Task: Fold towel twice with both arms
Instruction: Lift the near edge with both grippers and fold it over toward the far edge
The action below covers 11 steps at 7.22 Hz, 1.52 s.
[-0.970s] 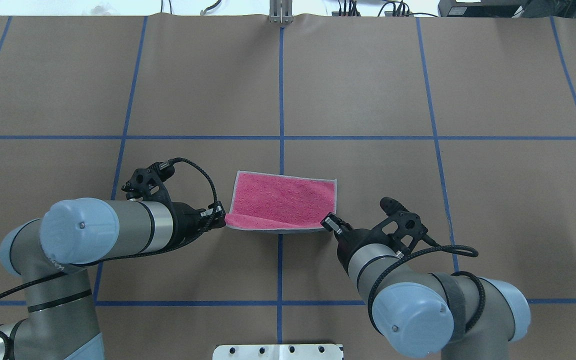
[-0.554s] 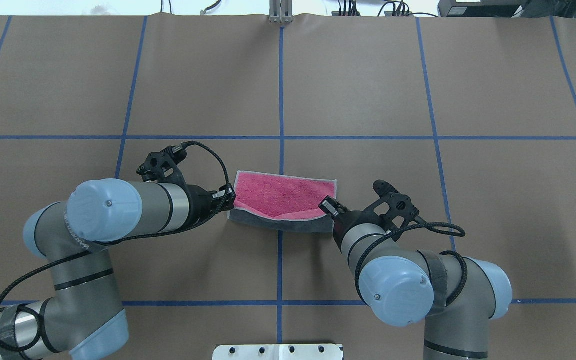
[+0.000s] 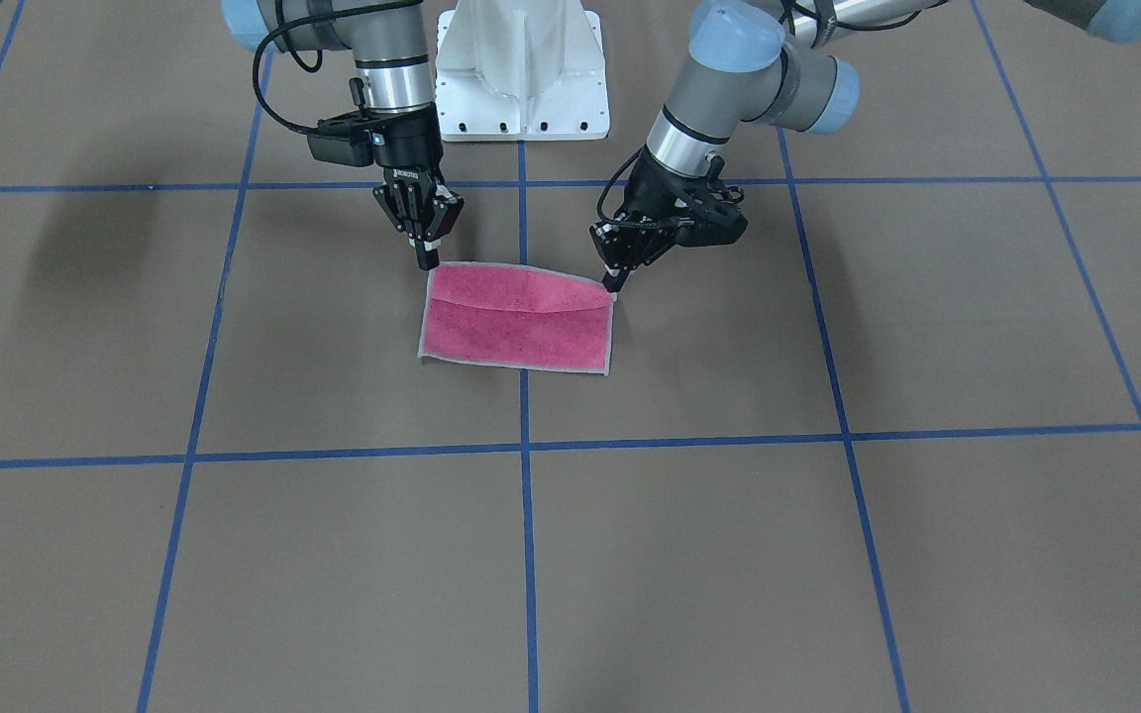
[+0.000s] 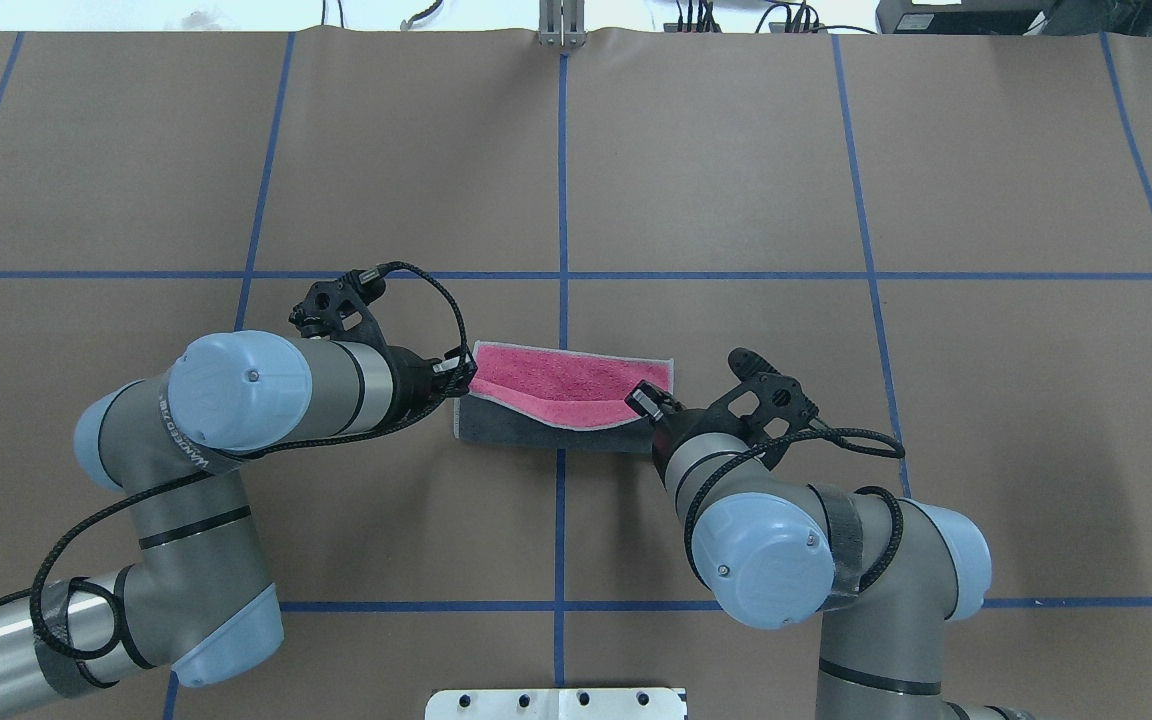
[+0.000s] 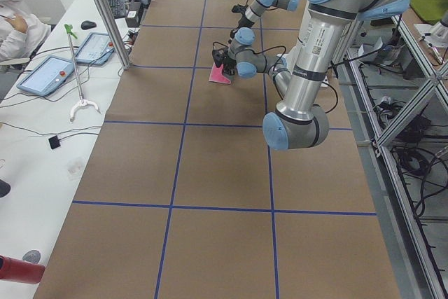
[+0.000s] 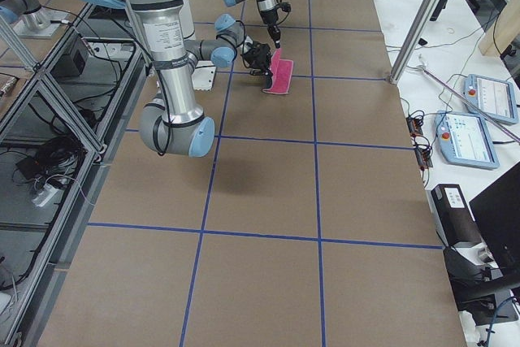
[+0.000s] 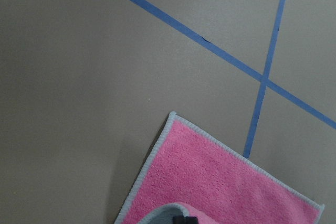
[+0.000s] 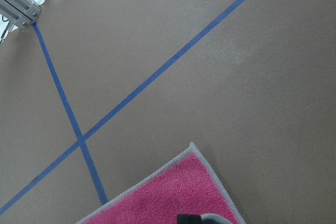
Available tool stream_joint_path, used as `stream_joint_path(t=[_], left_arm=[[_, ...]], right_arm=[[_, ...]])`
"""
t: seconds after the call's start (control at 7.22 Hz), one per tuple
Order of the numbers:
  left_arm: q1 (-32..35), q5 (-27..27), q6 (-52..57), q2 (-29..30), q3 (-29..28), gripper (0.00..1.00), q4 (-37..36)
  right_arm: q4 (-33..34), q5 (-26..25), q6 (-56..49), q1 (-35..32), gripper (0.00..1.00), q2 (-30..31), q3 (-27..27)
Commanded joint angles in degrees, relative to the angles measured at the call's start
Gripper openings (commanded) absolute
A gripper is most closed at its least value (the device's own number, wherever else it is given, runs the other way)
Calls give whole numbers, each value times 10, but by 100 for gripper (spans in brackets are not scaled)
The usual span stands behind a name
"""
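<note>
The towel (image 4: 561,378) lies near the table's middle, pink face up. Its near edge is lifted and curled toward the far edge, so the dark grey underside (image 4: 536,432) shows. My left gripper (image 4: 463,372) is shut on the towel's near-left corner. My right gripper (image 4: 644,400) is shut on the near-right corner. In the front-facing view the towel (image 3: 521,332) shows a raised pink flap between the left gripper (image 3: 613,282) and the right gripper (image 3: 426,259). Both wrist views show the pink cloth (image 7: 220,182) (image 8: 173,198) just ahead of the fingers.
The table is brown paper with a grid of blue tape lines (image 4: 562,200). The white pedestal base (image 3: 521,79) stands at the robot's edge. A metal bracket (image 4: 561,35) sits at the far edge. Tablets and cables lie on the operators' desk (image 5: 49,68).
Both grippers have moved forward, away from the robot, with the towel's near edge in them. The flap has rolled further over and more grey underside shows.
</note>
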<state>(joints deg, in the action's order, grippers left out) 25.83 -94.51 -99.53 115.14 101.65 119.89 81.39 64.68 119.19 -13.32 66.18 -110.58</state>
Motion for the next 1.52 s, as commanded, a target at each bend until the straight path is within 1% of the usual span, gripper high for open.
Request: stream_joint_path(t=[0.0, 0.28, 0.69, 1.11, 1.25, 1.39], left_arm=[[2, 0, 1, 15, -21, 0, 0], [8, 1, 0, 32, -46, 0, 1], [19, 0, 9, 35, -52, 0, 0], [21, 0, 9, 42, -60, 0, 0], [21, 1, 9, 49, -72, 0, 0], [21, 1, 9, 64, -95, 0, 1]], right_arm=[[0, 0, 0, 1, 0, -3, 10], [0, 0, 0, 1, 0, -3, 13], [0, 0, 0, -5, 0, -3, 15], [-9, 5, -1, -18, 0, -3, 40], [-9, 5, -1, -21, 0, -3, 47], [-9, 5, -1, -21, 0, -3, 48]])
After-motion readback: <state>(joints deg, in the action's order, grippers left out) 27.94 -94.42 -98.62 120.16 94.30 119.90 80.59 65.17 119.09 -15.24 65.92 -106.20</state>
